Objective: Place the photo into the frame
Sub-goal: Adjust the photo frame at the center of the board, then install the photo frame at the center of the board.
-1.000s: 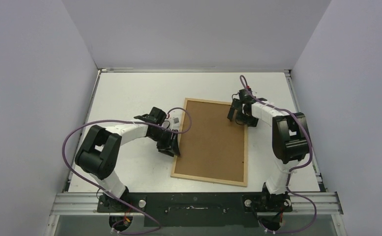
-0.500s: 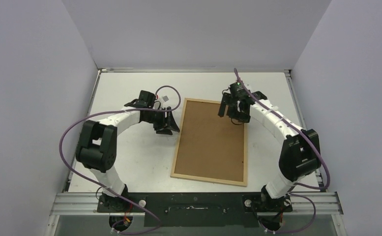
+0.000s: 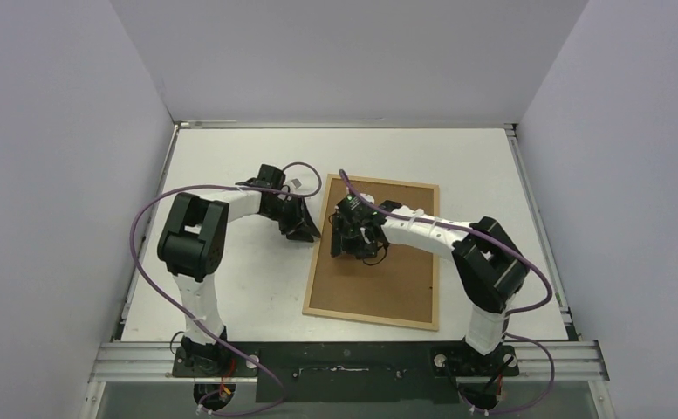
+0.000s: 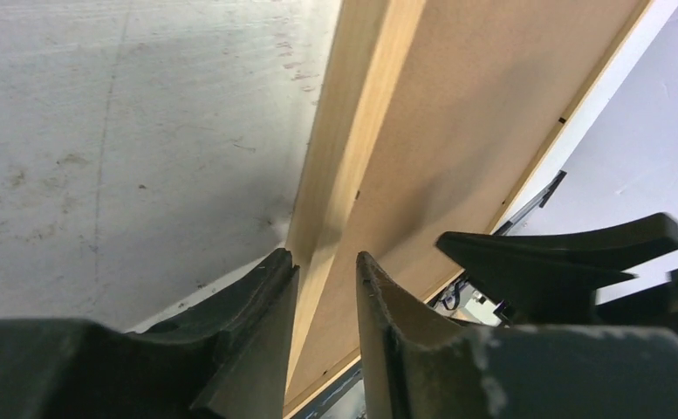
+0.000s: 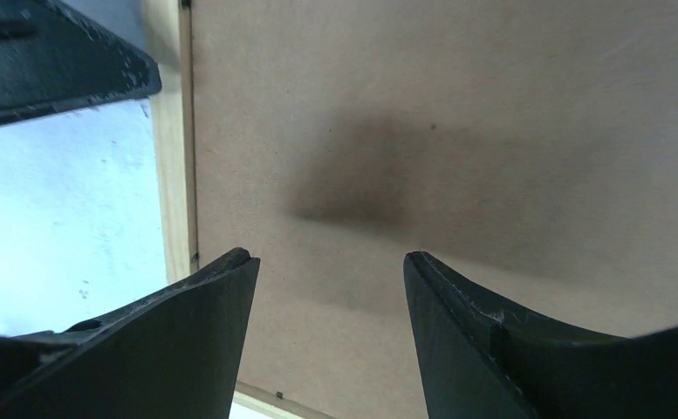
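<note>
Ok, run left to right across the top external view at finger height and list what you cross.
Left arm's black fingers → left strip of the thin light wooden rectangular frame → right arm's black fingers, over the brown hardboard backing panel → right arm's black elbow joint.

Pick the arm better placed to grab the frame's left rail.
Left. The left gripper sits at the left rail of the frame, fingers flanking it; the right gripper hangs open over the backing panel.
</note>
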